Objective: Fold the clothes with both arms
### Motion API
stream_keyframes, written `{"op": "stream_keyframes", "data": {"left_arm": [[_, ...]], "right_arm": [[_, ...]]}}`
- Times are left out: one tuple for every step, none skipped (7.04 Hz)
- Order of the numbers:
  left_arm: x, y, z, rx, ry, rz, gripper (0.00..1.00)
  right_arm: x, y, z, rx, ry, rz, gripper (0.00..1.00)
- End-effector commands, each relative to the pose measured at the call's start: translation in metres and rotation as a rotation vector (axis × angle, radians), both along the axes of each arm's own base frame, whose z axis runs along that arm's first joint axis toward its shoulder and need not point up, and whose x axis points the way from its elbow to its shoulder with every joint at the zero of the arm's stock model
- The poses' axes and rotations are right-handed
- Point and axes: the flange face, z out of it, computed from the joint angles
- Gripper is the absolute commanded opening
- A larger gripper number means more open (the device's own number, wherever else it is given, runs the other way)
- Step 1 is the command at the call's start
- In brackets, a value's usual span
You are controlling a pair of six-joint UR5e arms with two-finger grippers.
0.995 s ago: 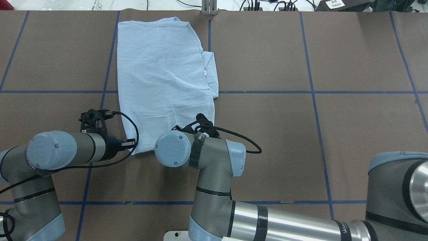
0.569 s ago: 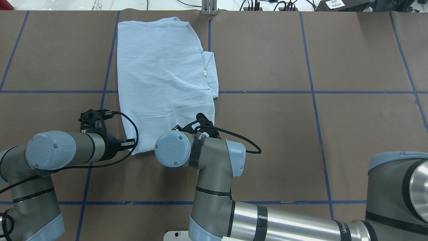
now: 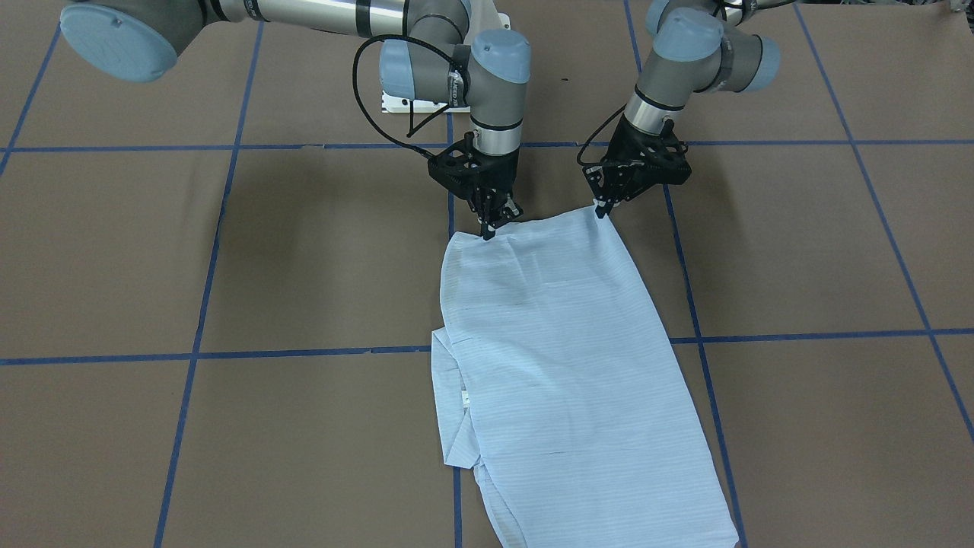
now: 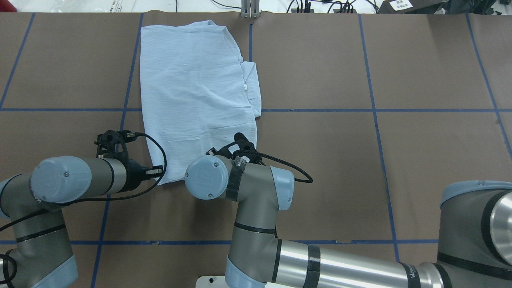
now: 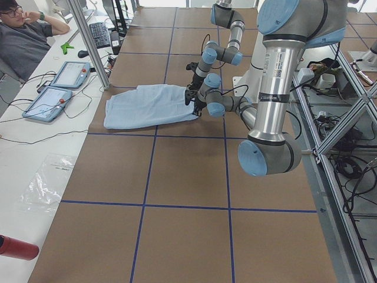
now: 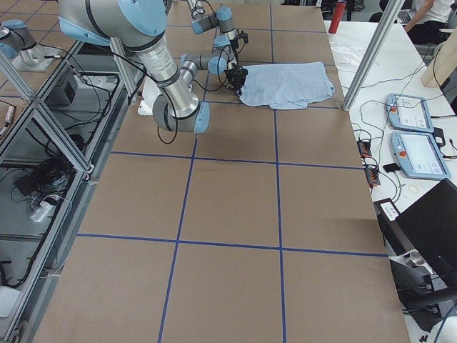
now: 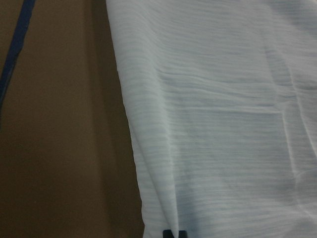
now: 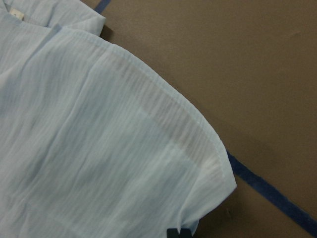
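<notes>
The pale light-blue shirt (image 3: 563,365) lies folded in a long strip on the brown table, its collar at the far side (image 4: 250,86). My left gripper (image 3: 603,210) is shut on the shirt's near hem corner on my left. My right gripper (image 3: 489,228) is shut on the other near hem corner. Both corners sit just above the table. The left wrist view shows fabric (image 7: 213,124) running into the left gripper (image 7: 173,233). The right wrist view shows the hem corner (image 8: 198,148) at the right gripper (image 8: 178,232). In the overhead view the left arm (image 4: 60,184) and right arm (image 4: 248,188) partly hide both grippers.
The brown table (image 4: 360,160) carries a grid of blue tape lines (image 4: 376,110). A metal post (image 4: 250,10) and cables stand at its far edge. Control tablets (image 5: 53,88) and a seated operator (image 5: 23,35) are beyond that edge. A red bottle (image 5: 15,247) lies off the table.
My right gripper has closed on the shirt's near hem corner; almost nothing else has changed. The right wrist has edged slightly away from me, and the shirt's near end shows slightly different creases. The left arm has held still.
</notes>
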Motion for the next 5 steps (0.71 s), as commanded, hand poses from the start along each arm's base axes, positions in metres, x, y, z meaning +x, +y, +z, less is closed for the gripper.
{"op": "stream_keyframes", "data": {"left_arm": [[-0.019, 0.015, -0.058, -0.001, 0.034, 0.036, 0.00], [-0.025, 0.020, -0.108, -0.011, 0.047, 0.055, 0.00], [-0.021, 0.020, -0.136, -0.027, 0.060, 0.048, 0.00], [-0.014, 0.041, -0.147, -0.061, 0.095, 0.065, 0.00], [-0.012, 0.073, -0.163, -0.074, 0.141, 0.112, 0.00]], "right_arm": [[0.032, -0.005, -0.016, 0.073, -0.030, -0.013, 0.00], [0.064, 0.002, -0.011, 0.090, -0.061, -0.017, 0.00], [0.112, 0.019, -0.010, 0.089, -0.060, -0.020, 0.00], [0.156, 0.061, -0.019, 0.088, -0.041, -0.059, 0.00], [0.190, 0.107, -0.034, 0.119, -0.049, -0.096, 0.00]]}}
